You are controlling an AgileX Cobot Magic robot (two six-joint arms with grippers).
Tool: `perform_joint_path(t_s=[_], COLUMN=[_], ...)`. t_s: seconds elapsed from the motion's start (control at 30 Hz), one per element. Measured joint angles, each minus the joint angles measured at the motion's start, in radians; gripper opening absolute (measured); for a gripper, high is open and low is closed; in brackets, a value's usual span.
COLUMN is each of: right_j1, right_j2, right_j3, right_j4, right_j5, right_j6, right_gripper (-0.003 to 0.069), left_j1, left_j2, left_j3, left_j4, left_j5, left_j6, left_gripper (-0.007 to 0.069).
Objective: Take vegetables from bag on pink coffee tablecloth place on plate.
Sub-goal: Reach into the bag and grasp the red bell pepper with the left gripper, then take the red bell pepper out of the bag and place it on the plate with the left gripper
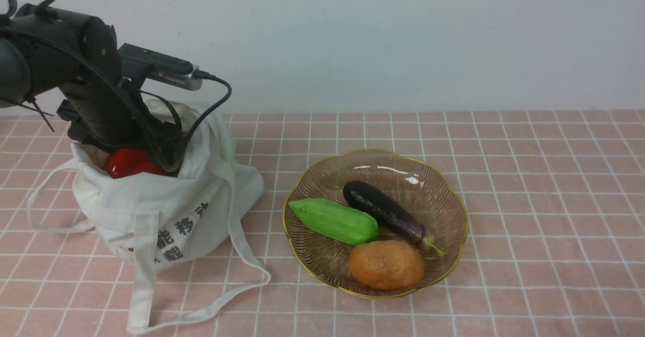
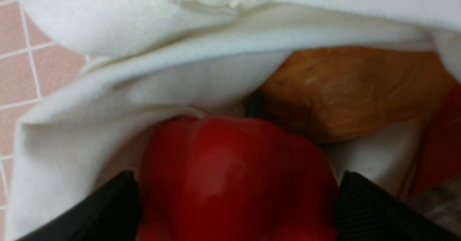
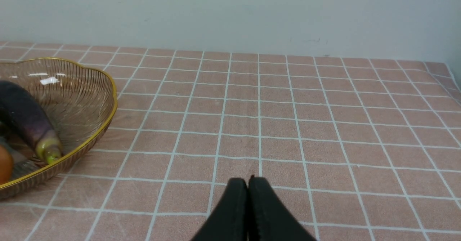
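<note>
Left gripper (image 2: 236, 183) sitting inside bag (image 1: 166, 201) mouth, pinching red pepper (image 2: 230, 161) beside potato (image 2: 353, 89). Plate (image 1: 393, 168) holding gourd (image 1: 335, 221), eggplant (image 1: 385, 208) and second potato (image 1: 386, 265), its far side lying bare. Right gripper (image 3: 247, 183) hovering pressed together over open pink tablecloth (image 3: 324, 118).

Glossy black left arm (image 1: 55, 55) carries looped cables (image 1: 228, 91); right pincer (image 3: 247, 183) is tapered black.

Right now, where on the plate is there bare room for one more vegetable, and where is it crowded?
The far half of the plate, behind the eggplant, is bare glass; the red pepper could land there. The near half is crowded: gourd, eggplant and potato lie close together. Right of the plate, the tablecloth is bare.
</note>
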Motion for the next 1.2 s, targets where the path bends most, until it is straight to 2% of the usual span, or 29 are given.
perform_joint_path(t_s=[0.07, 0.13, 0.43, 0.67, 0.87, 1.0, 1.07, 1.13, 1.2], right_j1=[0.0, 0.0, 0.0, 0.0, 0.0, 0.0, 0.0, 0.0, 0.0], right_j2=[0.0, 0.0, 0.0, 0.0, 0.0, 0.0, 0.0, 0.0, 0.0], right_j3=[0.0, 0.0, 0.0, 0.0, 0.0, 0.0, 0.0, 0.0, 0.0], right_j4=[0.0, 0.0, 0.0, 0.0, 0.0, 0.0, 0.0, 0.0, 0.0], right_j5=[0.0, 0.0, 0.0, 0.0, 0.0, 0.0, 0.0, 0.0, 0.0], right_j6=[0.0, 0.0, 0.0, 0.0, 0.0, 0.0, 0.0, 0.0, 0.0], right_gripper=[-0.0012, -0.0012, -0.0012, -0.0012, -0.0012, -0.0012, -0.0012, -0.0012, -0.0012], left_j1=[0.0, 0.0, -0.055, -0.112, -0.12, -0.12, -0.12, -0.12, -0.12], left_j2=[0.004, 0.006, -0.006, -0.133, -0.248, -0.325, -0.371, -0.385, -0.403], left_j3=[-0.001, -0.002, -0.002, 0.009, 0.009, 0.011, 0.011, 0.011, 0.011], left_j4=[0.005, 0.005, 0.068, 0.046, 0.023, -0.085, -0.229, -0.292, -0.451], left_j5=[0.001, 0.005, 0.033, 0.062, 0.064, 0.081, 0.082, 0.082, 0.086], left_j6=[-0.007, -0.009, -0.008, -0.008, -0.008, 0.0, 0.046, 0.074, 0.158], left_gripper=[0.061, 0.0588, 0.0589, 0.0589, 0.0589, 0.0589, 0.0589, 0.0589, 0.0589])
